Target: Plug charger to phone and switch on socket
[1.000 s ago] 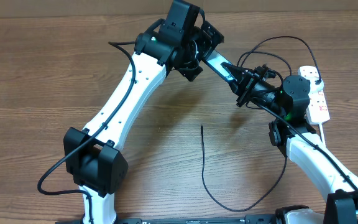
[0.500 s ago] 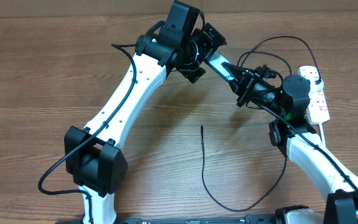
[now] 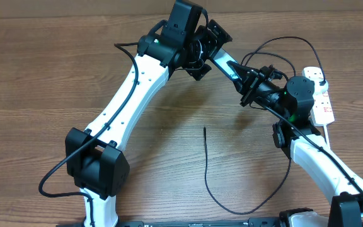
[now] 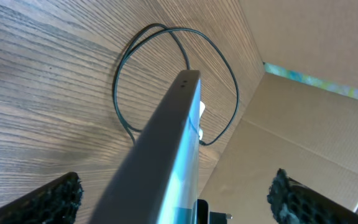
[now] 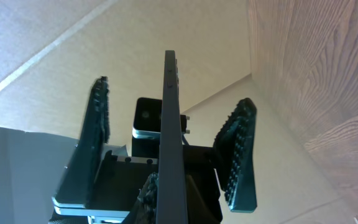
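One slight rightward shift: left gripper (image 3: 212, 55)

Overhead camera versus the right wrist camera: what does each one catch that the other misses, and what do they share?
Only the overhead view shows the white elongated power strip, the long thin black charger cable with its free tip lying on the table, and both white robot arms. Only the right wrist view shows the slim dark-edged smartphone edge-on, passing between two black ribbed fingers with a gap on each side. Both show the phone, its blue screen visible from above but not from the right wrist, and the brown wooden table.
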Robot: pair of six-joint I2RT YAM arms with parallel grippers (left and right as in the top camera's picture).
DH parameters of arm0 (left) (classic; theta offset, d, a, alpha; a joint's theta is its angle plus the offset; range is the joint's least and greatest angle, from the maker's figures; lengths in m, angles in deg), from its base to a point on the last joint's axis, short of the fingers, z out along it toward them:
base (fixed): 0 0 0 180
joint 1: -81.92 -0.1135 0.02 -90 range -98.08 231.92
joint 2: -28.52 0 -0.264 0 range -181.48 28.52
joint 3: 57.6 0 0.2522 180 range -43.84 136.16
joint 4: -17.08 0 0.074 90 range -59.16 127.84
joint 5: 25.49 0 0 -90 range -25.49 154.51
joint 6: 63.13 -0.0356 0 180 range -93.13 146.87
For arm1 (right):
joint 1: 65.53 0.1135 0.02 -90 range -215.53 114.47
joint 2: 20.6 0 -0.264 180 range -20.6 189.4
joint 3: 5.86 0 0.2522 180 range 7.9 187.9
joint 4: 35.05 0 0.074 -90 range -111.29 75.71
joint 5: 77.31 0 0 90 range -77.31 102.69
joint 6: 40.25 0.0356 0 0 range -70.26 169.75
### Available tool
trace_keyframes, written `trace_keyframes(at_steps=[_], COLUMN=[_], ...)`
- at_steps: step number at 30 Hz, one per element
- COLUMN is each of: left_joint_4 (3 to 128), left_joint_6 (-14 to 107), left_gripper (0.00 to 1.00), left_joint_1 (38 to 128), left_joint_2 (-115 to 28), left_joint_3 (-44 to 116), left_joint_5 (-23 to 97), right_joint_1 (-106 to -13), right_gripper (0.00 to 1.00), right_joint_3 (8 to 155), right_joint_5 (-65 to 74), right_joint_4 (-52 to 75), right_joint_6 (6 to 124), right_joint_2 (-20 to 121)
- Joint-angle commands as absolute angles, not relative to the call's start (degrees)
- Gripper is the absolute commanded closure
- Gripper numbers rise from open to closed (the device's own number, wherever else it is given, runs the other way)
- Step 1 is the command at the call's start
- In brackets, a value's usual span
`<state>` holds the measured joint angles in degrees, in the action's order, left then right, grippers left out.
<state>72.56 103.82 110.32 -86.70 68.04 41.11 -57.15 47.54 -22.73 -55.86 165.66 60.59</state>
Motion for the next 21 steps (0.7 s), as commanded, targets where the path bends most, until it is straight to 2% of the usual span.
trace_keyframes(at_steps=[1, 5, 13, 17, 21], left_joint_4=[72.10, 72.06, 72.03, 71.79, 71.09], left_joint_6=[103.10, 103.10, 103.10, 103.10, 103.12], left_gripper=[0.09, 0.22, 0.36, 0.55, 0.56], left_joint_1=[110.06, 110.08, 110.17, 110.17, 110.17], left_joint_2=[-87.42, -87.42, -87.44, -87.44, -87.44], left_joint_3=[67.78, 67.78, 67.73, 67.73, 67.73], left_joint_5=[40.50, 40.50, 40.52, 40.57, 40.48], right_joint_1=[-56.91, -56.91, -56.91, -56.91, -56.91], right_gripper=[0.96, 0.96, 0.97, 0.96, 0.96], right_joint_3=[48.85, 48.85, 48.85, 48.85, 48.85], right_joint_5=[-21.42, -21.23, -21.51, -22.10, -22.10], right_joint_4=[-56.87, -57.46, -60.71, -60.69, -60.67], right_joint_6=[173.60, 173.60, 173.60, 173.60, 173.60], right_joint_2=[60.11, 60.11, 60.11, 60.11, 60.11])
